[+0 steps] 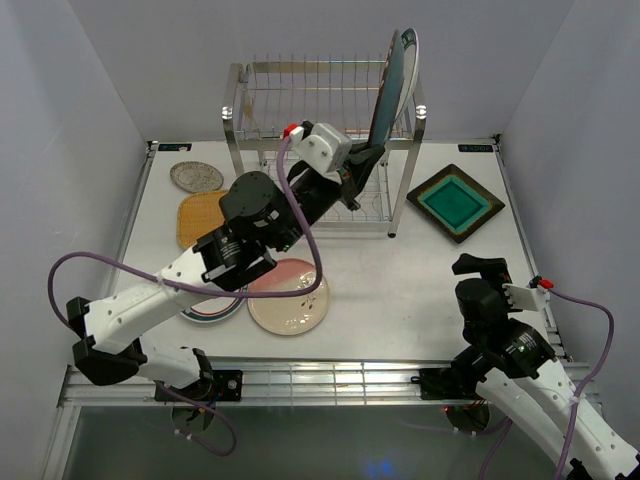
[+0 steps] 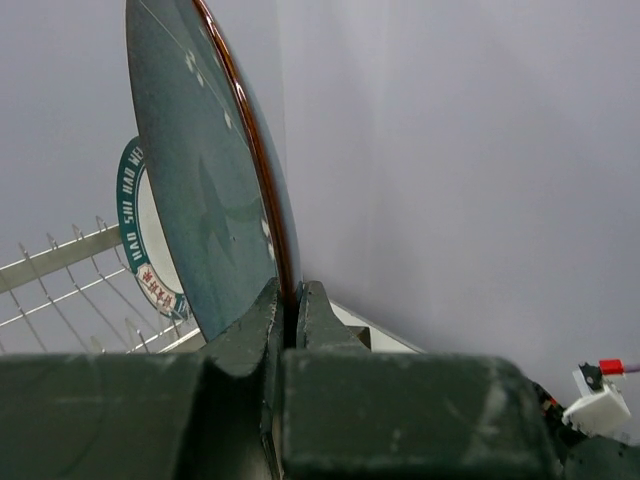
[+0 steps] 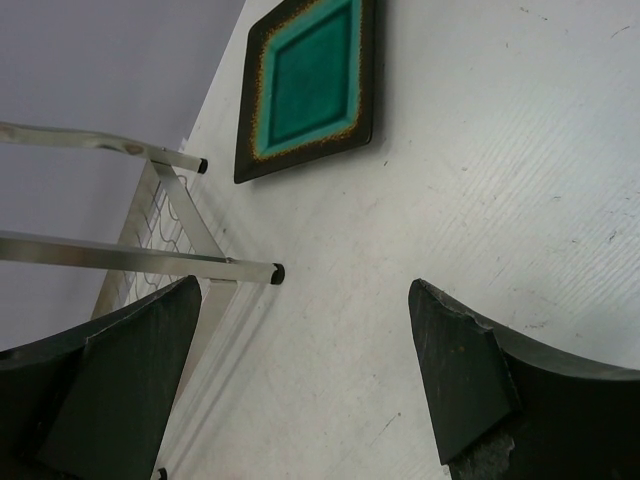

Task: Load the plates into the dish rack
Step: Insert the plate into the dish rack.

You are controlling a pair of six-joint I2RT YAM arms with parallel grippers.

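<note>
The left claw (image 2: 290, 300) pinches the rim of the dark plate (image 2: 200, 170), held upright over the rack's (image 1: 320, 100) top right corner. Just behind it a green-rimmed plate (image 2: 140, 235) stands on the top tier. The right claw (image 3: 300, 370) gapes wide, holding nothing, front-right of the rack, near the teal plate (image 1: 455, 202). A pink plate (image 1: 290, 298) lies before the rack.

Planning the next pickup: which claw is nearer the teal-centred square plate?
Right. The right claw sits open just short of the square plate; the left claw is up at the dish rack, gripping a dark plate.
</note>
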